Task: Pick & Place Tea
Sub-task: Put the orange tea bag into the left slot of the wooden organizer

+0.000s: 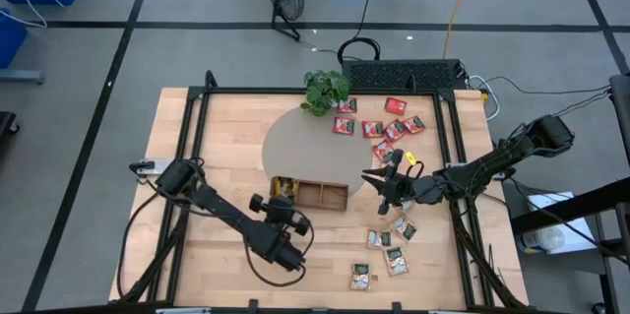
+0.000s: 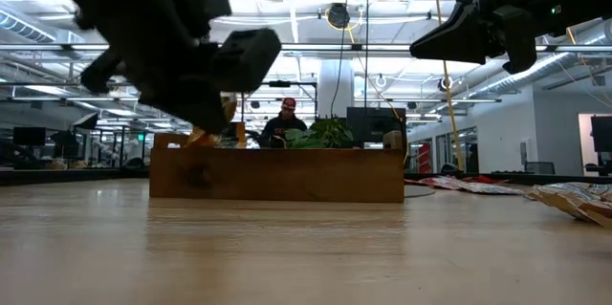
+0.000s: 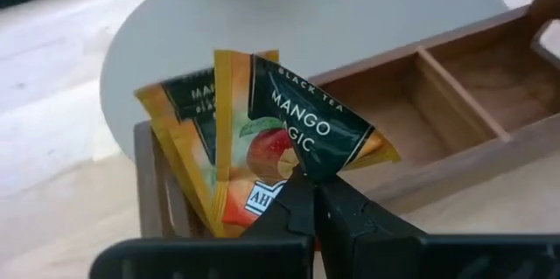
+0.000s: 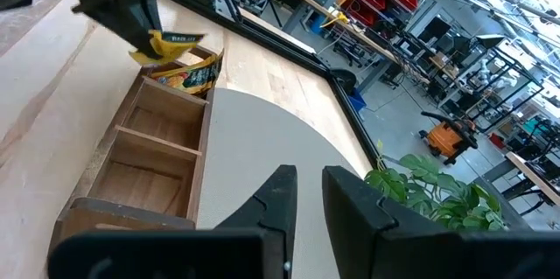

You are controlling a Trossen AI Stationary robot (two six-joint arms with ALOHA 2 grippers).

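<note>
At the left end of the wooden tray (image 1: pixel 322 194), the left gripper (image 3: pixel 315 193) has its jaws pinched fully together on the bottom corner of an orange-yellow tea packet (image 3: pixel 302 135) printed with a mango and dark green panels. The packet stands tilted over the tray's leftmost compartment, where another packet of the same kind (image 3: pixel 188 130) already leans against the end wall. From above, that compartment shows yellow (image 1: pixel 283 187), while the other two compartments to its right look bare. The tray lies across the near edge of a grey round mat (image 1: pixel 315 137) in the middle of the wooden table (image 1: pixel 217 255).

The right gripper (image 4: pixel 304 193) hangs above the table just right of the tray, pointing toward it. Its jaws stand a narrow gap apart and nothing shows between them. In the right wrist view the left gripper (image 4: pixel 122 8) shows at the tray's other end with the yellow packet (image 4: pixel 171 43) in its grip.

The rest of the tea lies on the right half of the table. A cluster of red packets (image 1: pixel 379 125) is spread at the far right, beside a leafy potted plant (image 1: pixel 325 90) at the far edge of the mat. A small yellow tag shows on the right arm. Several pale beige packets (image 1: pixel 392 245) are scattered at the near right. In the low view a person (image 2: pixel 284 121) shows in the room behind the tray.
</note>
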